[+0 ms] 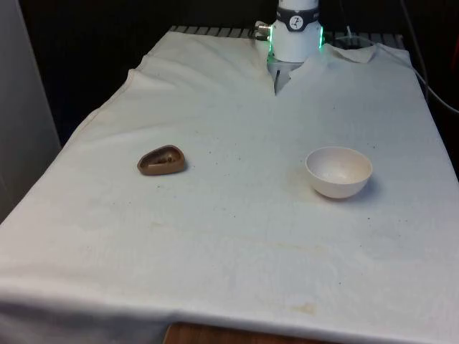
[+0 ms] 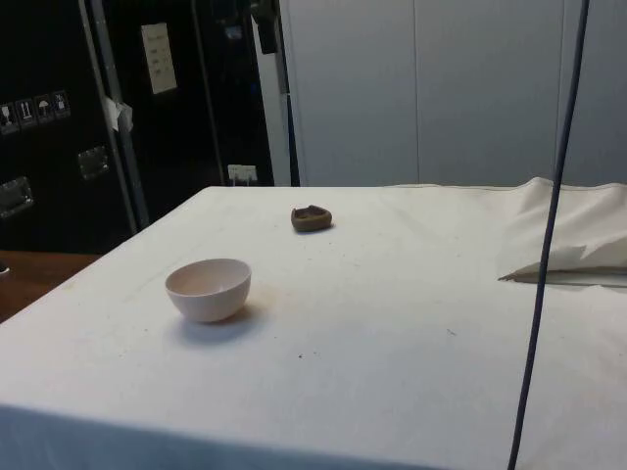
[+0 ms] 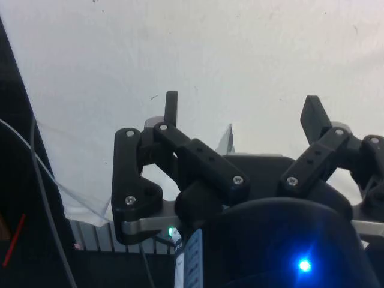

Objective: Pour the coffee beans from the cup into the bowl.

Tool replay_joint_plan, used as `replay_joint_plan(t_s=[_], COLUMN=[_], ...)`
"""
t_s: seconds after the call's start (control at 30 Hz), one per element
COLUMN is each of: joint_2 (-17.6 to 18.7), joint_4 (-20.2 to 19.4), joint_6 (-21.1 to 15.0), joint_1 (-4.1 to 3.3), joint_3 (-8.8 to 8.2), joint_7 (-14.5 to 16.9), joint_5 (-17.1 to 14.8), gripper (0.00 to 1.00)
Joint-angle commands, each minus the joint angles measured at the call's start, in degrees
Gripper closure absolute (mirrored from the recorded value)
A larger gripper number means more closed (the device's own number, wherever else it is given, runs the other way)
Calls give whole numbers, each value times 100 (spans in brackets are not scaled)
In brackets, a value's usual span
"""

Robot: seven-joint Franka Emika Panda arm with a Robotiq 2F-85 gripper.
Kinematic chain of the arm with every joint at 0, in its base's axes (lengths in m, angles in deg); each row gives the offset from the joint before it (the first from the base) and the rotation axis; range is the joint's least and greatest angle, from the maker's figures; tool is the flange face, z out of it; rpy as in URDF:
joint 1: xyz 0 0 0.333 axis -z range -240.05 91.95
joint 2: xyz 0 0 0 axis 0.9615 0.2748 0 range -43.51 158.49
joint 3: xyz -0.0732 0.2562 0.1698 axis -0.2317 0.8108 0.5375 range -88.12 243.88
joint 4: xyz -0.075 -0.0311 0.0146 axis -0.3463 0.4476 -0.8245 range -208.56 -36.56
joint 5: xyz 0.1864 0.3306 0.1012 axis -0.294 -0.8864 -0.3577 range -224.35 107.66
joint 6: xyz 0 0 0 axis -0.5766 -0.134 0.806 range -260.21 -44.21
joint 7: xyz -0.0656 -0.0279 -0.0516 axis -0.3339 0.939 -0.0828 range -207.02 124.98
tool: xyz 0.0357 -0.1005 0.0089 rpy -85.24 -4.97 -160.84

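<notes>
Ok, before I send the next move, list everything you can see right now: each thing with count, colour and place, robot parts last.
cup: one, brown, small and low, on the cloth toward the front view's left; contents cannot be told.
bowl: one, white, upright on the cloth toward the front view's right, well apart from the cup; nothing seen inside.
cloth: one, white, covering the table, with faint stains and dark specks.
cable: one, dark, hanging down across the side view.
arm base: one, white, at the far end of the table.
gripper: one, black, two fingers spread apart, above bare cloth, holding nothing.
</notes>
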Motion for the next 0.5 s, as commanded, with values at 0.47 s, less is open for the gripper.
replay_joint_plan(t_s=[0.47], joint_2=[-46], joint_4=[-69], joint_6=[-86], joint_1=[40], joint_3=[-52], joint_7=[11], joint_5=[0], gripper=[0])
